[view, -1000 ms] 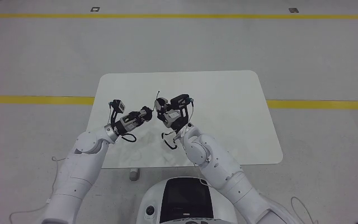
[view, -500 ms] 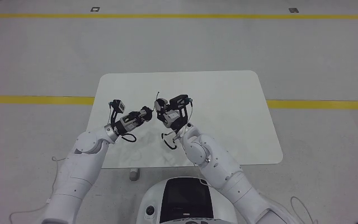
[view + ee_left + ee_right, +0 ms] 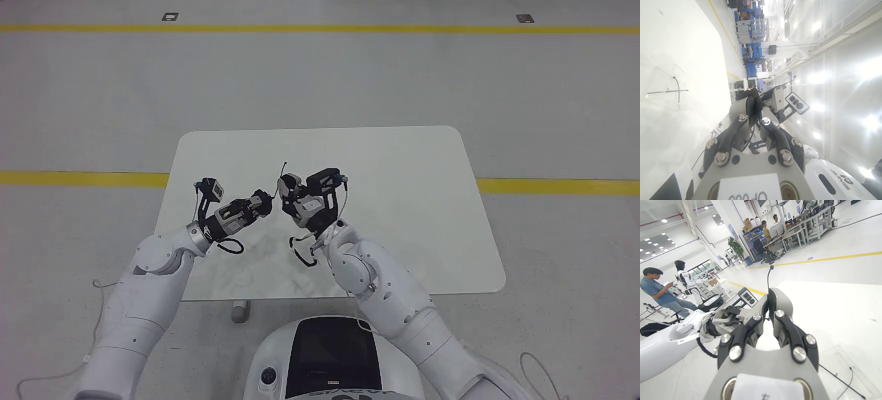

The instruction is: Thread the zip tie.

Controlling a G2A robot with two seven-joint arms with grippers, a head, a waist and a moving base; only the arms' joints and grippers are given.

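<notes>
Zip tie held up over the table, threading not yet visibly done

The right gripper (image 3: 768,298) is clamped on the zip tie (image 3: 769,283) above the middle of the table (image 3: 400,180). The thin dark strap stands upright out of its fingers, slightly bowed, its small head free at the top. The left gripper (image 3: 753,99), also above the table's middle, has its pads pressed together, though I cannot tell whether they pinch the tie's tail. No closed loop shows, so I judge the tail has yet to pass through the head. Spare ties (image 3: 678,91) lie in a clear tray (image 3: 684,74) on the table
</notes>
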